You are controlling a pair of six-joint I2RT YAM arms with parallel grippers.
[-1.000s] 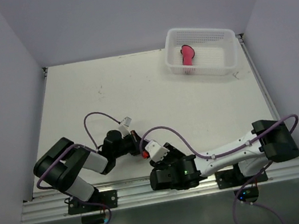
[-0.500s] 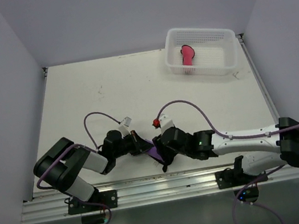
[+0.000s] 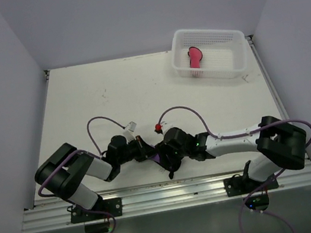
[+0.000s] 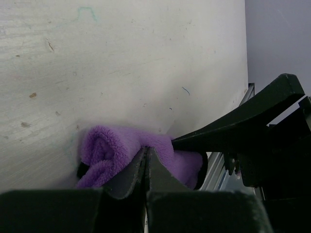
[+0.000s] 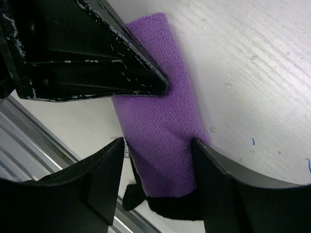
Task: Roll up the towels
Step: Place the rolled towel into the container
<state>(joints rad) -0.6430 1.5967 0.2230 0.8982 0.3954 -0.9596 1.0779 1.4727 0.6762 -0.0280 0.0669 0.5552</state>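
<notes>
A purple towel [image 3: 161, 156] lies as a short thick roll with a black edge near the table's front edge. My right gripper [image 5: 158, 160] stands open astride one end of this roll [image 5: 160, 116], a finger against each side. My left gripper [image 4: 146, 151] is shut, its tips pressed against the side of the roll [image 4: 116, 148]. In the top view the left gripper [image 3: 147, 152] and the right gripper [image 3: 166, 158] meet at the roll. A rolled pink-red towel [image 3: 194, 56] lies in the white basket [image 3: 236, 61].
The basket stands at the table's far right corner. An aluminium rail [image 3: 175, 194] runs along the front edge just in front of the roll. Purple cables [image 3: 100, 126] loop above both arms. Grey walls close the table in on three sides.
The right arm was already reaching left and has moved only a little; its gripper now straddles the purple roll. The left arm has stayed put.
</notes>
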